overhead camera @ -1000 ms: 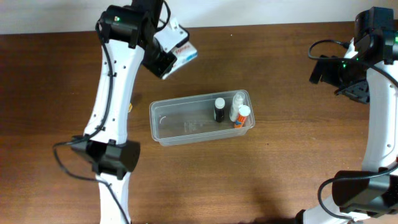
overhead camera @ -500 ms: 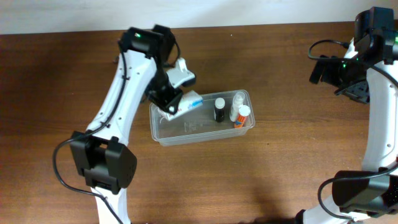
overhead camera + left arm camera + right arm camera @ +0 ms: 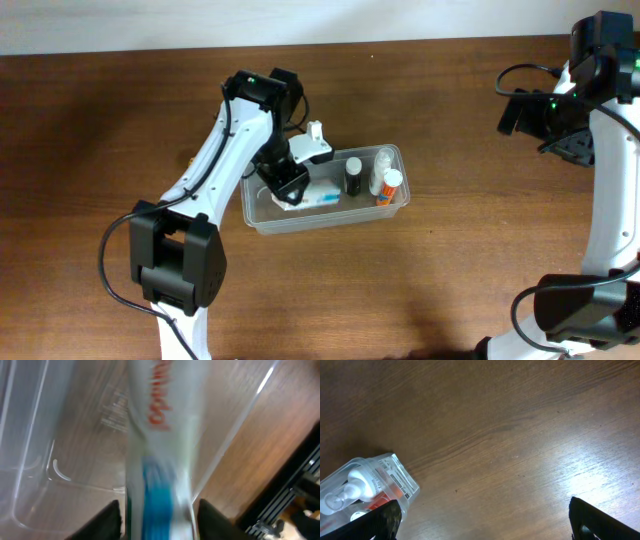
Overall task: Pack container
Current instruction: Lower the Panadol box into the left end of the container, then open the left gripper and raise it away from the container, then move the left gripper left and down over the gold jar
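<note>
On my overhead feed the container [image 3: 262, 222] sits near the middle of the brown wooden surface [image 3: 450, 290], its long side running roughly left to right. The left gripper [image 3: 288, 188] is down inside its left half, and the jaws are opening around a white tube [image 3: 322, 197] with a blue band. The tube lies low in the container and points toward the right end.

The left wrist camera is badly smeared (motion blur, I think). Even so, I can make out the tube running up the middle of the picture, with red lettering on it, and a dark finger [image 3: 109, 521] just clear of each side. The clear wall of the container slants past on the right.

Three small bottles stand in the right end of the container, close together. They are a white-capped black bottle [image 3: 353, 177], a clear bottle [image 3: 382, 163] beside the far wall, and a white-capped orange bottle [image 3: 390, 186] next to it. The tube's tip is near the black one; I cannot tell whether they touch.

The right gripper [image 3: 485, 522] hangs well apart from all this, above bare surface at the far right. Its jaws are spread wide with nothing between them. One corner of the container, with the clear and orange bottles inside, shows at the lower left of that wrist view.
</note>
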Controlling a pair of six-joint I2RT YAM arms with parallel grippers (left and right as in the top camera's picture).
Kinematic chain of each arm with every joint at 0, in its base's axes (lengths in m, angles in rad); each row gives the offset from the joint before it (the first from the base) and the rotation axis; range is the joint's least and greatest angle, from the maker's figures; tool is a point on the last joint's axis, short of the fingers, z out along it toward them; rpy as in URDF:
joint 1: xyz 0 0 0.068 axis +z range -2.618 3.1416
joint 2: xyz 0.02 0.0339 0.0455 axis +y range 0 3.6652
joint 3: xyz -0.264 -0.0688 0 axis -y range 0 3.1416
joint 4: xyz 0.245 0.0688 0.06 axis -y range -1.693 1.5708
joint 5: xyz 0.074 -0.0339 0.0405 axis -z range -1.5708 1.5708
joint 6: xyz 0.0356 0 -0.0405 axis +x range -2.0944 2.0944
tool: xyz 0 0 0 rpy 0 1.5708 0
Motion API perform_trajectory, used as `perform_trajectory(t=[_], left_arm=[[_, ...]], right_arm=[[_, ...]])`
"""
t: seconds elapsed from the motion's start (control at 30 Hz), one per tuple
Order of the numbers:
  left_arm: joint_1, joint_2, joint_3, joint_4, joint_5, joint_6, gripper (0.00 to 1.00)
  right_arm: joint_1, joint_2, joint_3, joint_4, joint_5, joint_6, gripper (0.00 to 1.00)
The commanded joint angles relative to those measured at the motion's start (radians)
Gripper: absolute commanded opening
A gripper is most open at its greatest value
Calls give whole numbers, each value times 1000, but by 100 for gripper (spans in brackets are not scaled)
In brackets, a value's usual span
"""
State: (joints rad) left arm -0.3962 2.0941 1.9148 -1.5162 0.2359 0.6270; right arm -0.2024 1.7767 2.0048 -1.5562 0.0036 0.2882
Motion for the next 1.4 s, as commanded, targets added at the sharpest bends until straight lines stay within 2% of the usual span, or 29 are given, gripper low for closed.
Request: perform_trajectory(t=[0.0, 0.07, 0.4, 0.6, 0.7, 0.83, 1.07, 1.23, 1.37], left_arm=[[4, -30, -3, 3, 0, 21, 62], [4, -30, -3, 3, 0, 21, 67], [4, -30, 10, 10, -50, 13, 67], [7, -33, 146, -67, -50, -21, 67], [25, -49, 234, -100, -86, -103, 67], [84, -97, 281, -90, -140, -279, 67], [311, -132, 278, -93, -138, -547, 67], [433, -131, 254, -64, -121, -579, 67], [468, -131, 202, 4, -121, -589, 69]], right_arm=[[-2, -3, 5, 0, 9, 5, 98], [-2, -3, 5, 0, 9, 5, 98], [-2, -3, 5, 0, 9, 5, 98], [-2, -3, 5, 0, 9, 5, 98], [-2, -3, 5, 0, 9, 5, 98], [-2, -3, 5, 0, 9, 5, 98], [-2, -3, 5, 0, 9, 5, 98], [-2, -3, 5, 0, 9, 5, 98], [-2, -3, 5, 0, 9, 5, 98]])
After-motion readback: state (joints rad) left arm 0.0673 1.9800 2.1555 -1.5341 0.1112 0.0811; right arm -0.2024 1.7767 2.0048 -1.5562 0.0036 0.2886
